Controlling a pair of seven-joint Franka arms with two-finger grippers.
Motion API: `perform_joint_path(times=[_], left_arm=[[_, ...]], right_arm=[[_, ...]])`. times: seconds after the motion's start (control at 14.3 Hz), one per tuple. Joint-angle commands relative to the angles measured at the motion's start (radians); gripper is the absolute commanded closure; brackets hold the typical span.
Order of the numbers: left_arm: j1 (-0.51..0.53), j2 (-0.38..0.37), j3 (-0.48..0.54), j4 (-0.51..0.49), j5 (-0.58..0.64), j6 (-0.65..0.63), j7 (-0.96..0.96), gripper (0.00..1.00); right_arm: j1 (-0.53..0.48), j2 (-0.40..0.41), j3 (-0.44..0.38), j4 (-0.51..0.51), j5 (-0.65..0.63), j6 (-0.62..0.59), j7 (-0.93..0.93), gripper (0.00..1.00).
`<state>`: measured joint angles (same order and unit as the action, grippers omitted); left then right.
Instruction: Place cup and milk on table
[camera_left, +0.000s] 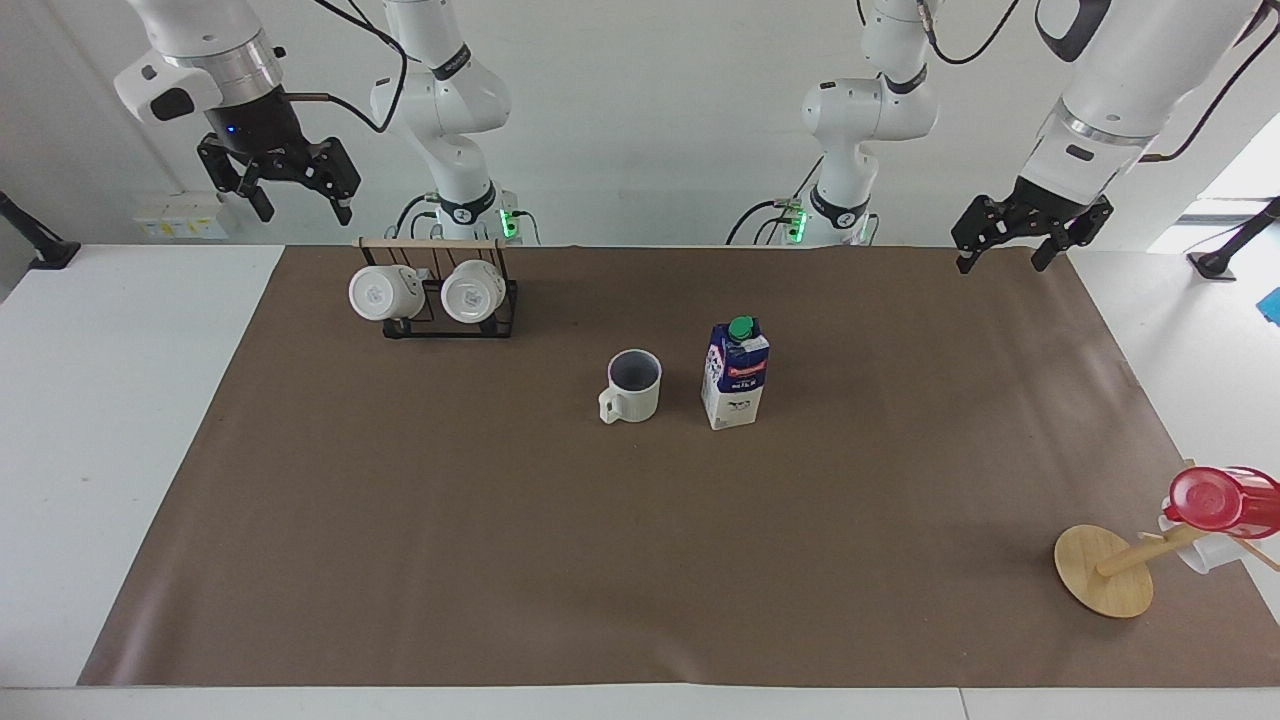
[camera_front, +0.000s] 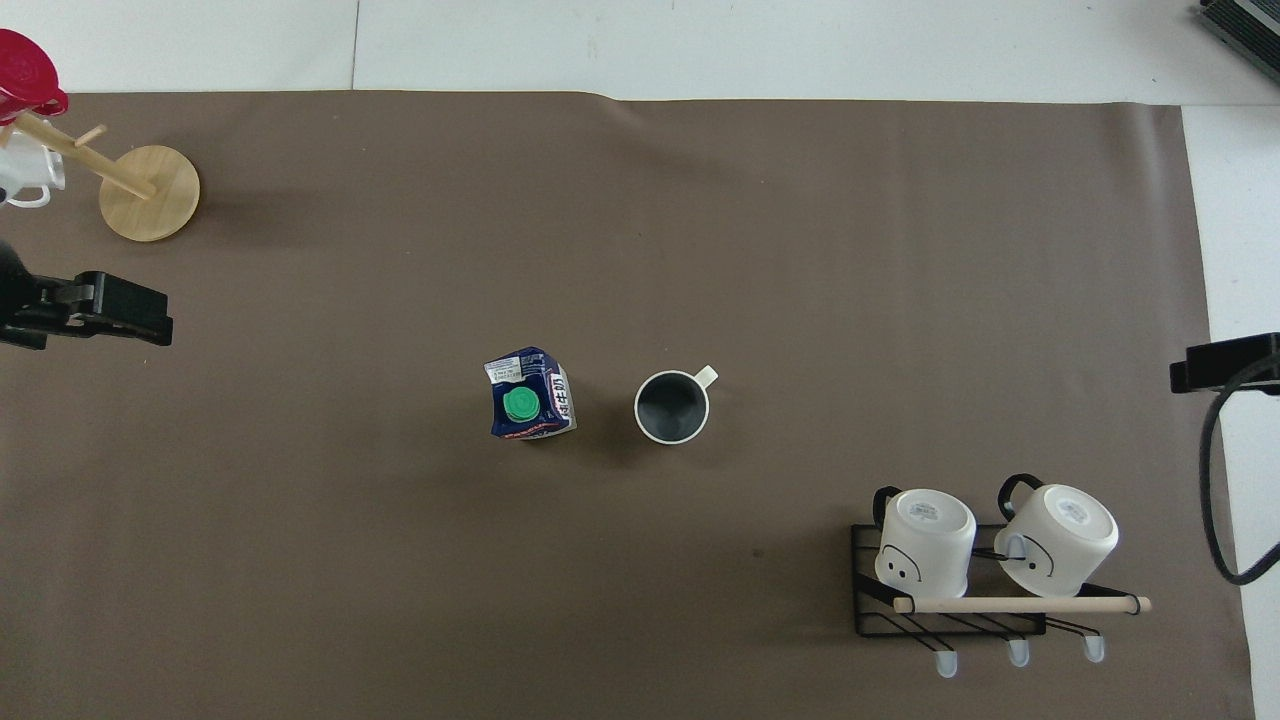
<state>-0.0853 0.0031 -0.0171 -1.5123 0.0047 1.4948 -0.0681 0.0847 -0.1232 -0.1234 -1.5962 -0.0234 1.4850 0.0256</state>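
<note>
- Two task things stand upright near the middle of the table (camera_left: 120, 450), on its brown sheet (camera_left: 640, 560): the cup (camera_left: 633, 386) and the milk (camera_left: 735, 374), side by side and just apart, neither touching the other.
- In the overhead view the cup (camera_front: 671, 406) sits at 3 o'clock from the milk (camera_front: 528, 393), toward the right arm's end, its handle pointing to about 1 o'clock, away from the robots.
- The milk's green cap is on and the carton is not tilted.
- The left tool (camera_left: 1021, 232) hangs released and empty, high over the sheet's edge at the left arm's end, well apart from the milk.
- The right tool (camera_left: 291, 183) likewise hangs released and empty, high beyond the sheet's edge, off to the side of the mug rack (camera_left: 440, 292) with its two white mugs.
- A wooden cup tree (camera_left: 1110, 568) with a red cup (camera_left: 1215, 498) stands at the sheet's corner farthest from the robots, at the left arm's end.
- Judged from this, both placements look done; the step in hand seems to be the arms' retreat, and the next move calls for little beyond parking them clear.
</note>
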Motion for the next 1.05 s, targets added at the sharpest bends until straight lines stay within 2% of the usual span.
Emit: perform_joint_path(times=[0.0, 0.98], left_arm=[[0.009, -0.005, 0.000, 0.007, -0.011, -0.008, 0.028, 0.00], [0.009, -0.012, 0.000, -0.003, -0.012, 0.008, 0.087, 0.00]], right_arm=[[-0.010, -0.004, 0.005, -0.001, 0.016, -0.008, -0.019, 0.00], [-0.010, -0.006, 0.005, -0.001, 0.016, -0.008, -0.019, 0.00]])
